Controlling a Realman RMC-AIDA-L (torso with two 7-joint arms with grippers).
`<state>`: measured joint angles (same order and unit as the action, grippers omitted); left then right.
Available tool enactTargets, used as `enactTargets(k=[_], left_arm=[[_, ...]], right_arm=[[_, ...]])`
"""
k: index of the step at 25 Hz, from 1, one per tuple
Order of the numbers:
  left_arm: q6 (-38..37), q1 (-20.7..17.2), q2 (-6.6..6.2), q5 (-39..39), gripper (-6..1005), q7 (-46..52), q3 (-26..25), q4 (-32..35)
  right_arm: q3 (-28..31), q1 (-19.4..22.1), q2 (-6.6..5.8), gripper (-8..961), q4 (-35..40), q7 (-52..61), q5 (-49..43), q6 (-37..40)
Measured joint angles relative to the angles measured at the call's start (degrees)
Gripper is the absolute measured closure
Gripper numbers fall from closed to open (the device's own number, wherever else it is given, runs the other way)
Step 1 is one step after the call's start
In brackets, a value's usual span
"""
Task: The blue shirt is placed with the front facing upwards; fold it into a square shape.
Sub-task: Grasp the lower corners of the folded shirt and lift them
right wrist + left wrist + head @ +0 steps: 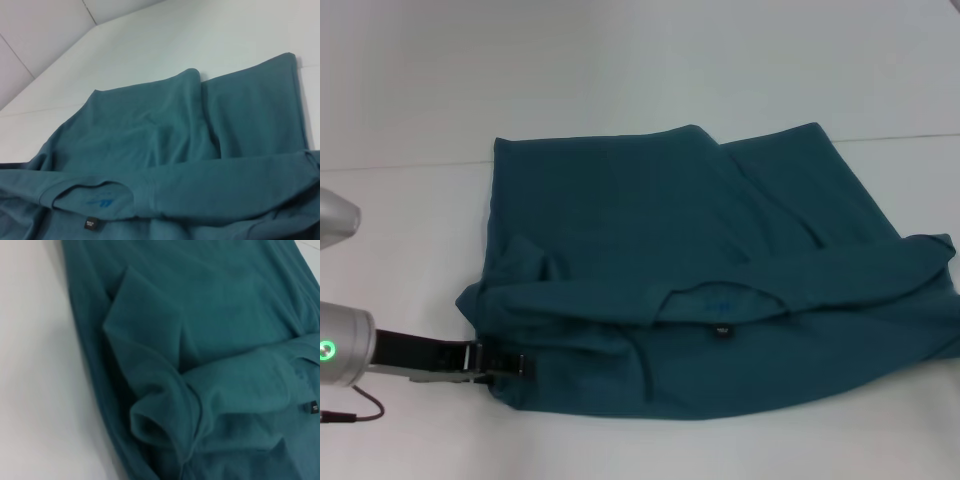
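The blue shirt (720,280) lies on the white table (410,230), folded over itself in several layers. Its small dark neck label (722,331) faces up near the front, just below the collar opening. My left gripper (505,365) lies low on the table at the shirt's near left corner, touching the cloth edge. The left wrist view shows bunched folds of the shirt (190,365) and the label (314,408). In the right wrist view the shirt (165,145) spreads out with the label (90,224) close by. My right gripper is out of view.
The white table (640,60) runs far behind the shirt and to its left. The shirt's right side reaches the picture's right edge (945,300). A thin cable (360,408) hangs by my left arm.
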<state>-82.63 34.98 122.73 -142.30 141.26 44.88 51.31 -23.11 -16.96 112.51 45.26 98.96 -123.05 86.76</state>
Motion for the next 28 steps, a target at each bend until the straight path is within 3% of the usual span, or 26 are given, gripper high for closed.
enactTargets(k=[15, 28], left_arm=[[-2.27, -2.26, -0.2, -1.87, 303, 0.32, -0.12, 3.24], [-1.48, -1.46, 0.42, -1.93, 301, 0.51, 2.32, 2.61]], right_arm=[[0.0, -0.36, 0.07, 922, 0.0, 0.0, 0.0, -0.02], [0.1, -0.4, -0.1, 922, 0.0, 0.0, 0.0, -0.01]])
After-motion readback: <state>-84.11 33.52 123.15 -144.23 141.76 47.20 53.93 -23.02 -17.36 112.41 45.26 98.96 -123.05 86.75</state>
